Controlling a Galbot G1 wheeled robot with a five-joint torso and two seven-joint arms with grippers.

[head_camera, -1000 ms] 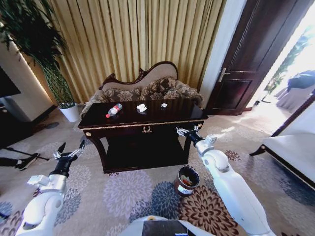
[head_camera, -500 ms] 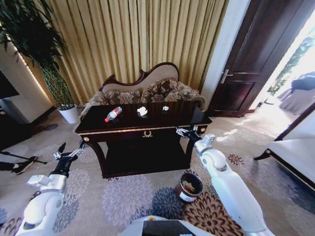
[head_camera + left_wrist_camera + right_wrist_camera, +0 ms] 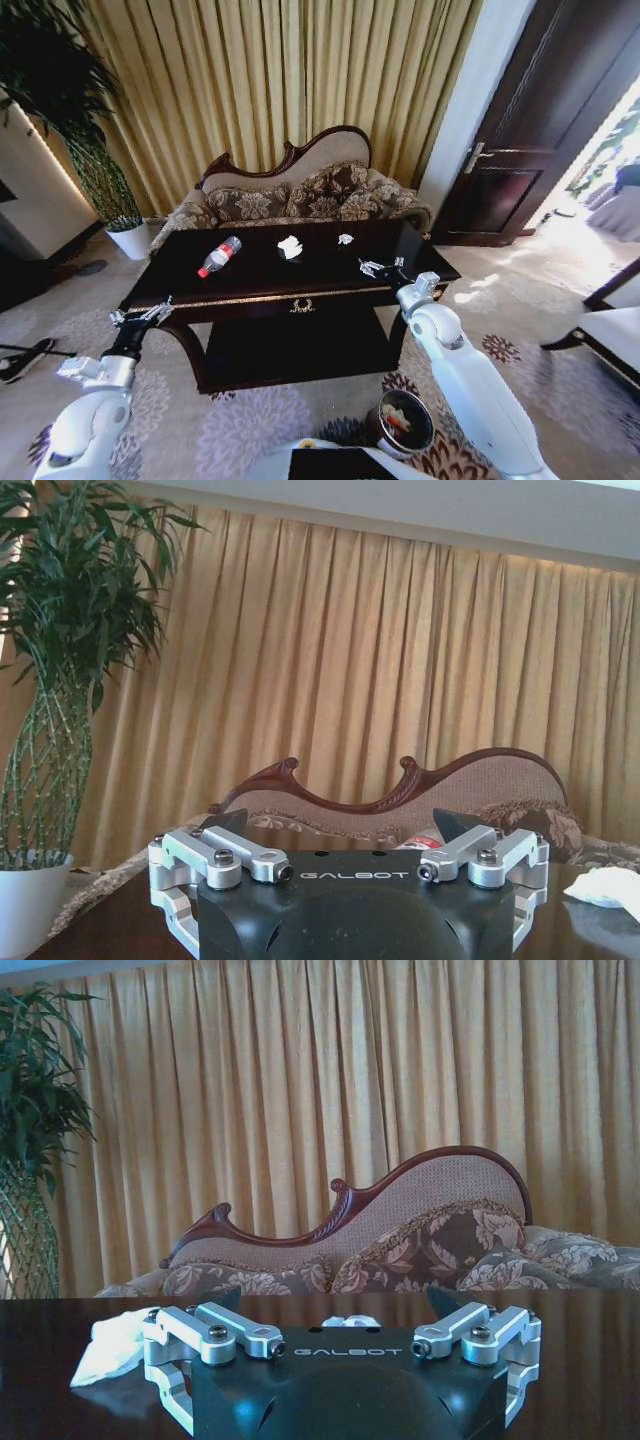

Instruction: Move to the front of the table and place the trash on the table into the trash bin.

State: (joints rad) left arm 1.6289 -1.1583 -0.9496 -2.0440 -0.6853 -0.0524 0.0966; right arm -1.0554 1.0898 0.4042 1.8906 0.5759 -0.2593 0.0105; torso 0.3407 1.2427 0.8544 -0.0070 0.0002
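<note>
The dark glossy table (image 3: 250,290) stands just ahead of me, and trash lies on its top. A clear bottle (image 3: 218,256) with a red cap and label lies on its left part. Crumpled white paper (image 3: 290,246) and a smaller white scrap (image 3: 345,239) lie near the middle. The round brown trash bin (image 3: 404,424) sits on the carpet at the table's front right, with scraps inside. My left gripper (image 3: 140,318) hangs open at the table's front left corner. My right gripper (image 3: 378,267) is open over the right front of the top. The right wrist view shows the paper (image 3: 112,1345) beyond its open gripper (image 3: 335,1305).
A patterned sofa (image 3: 300,195) stands behind the table against gold curtains. A potted plant (image 3: 100,170) in a white pot is at the back left. A dark door (image 3: 520,150) is at the right and a pale bench (image 3: 610,330) at the far right.
The whole view has shifted: I have come closer to the table, which now looms larger, and the bin has slid to the view's lower edge. Both arms keep their pose, grippers open.
</note>
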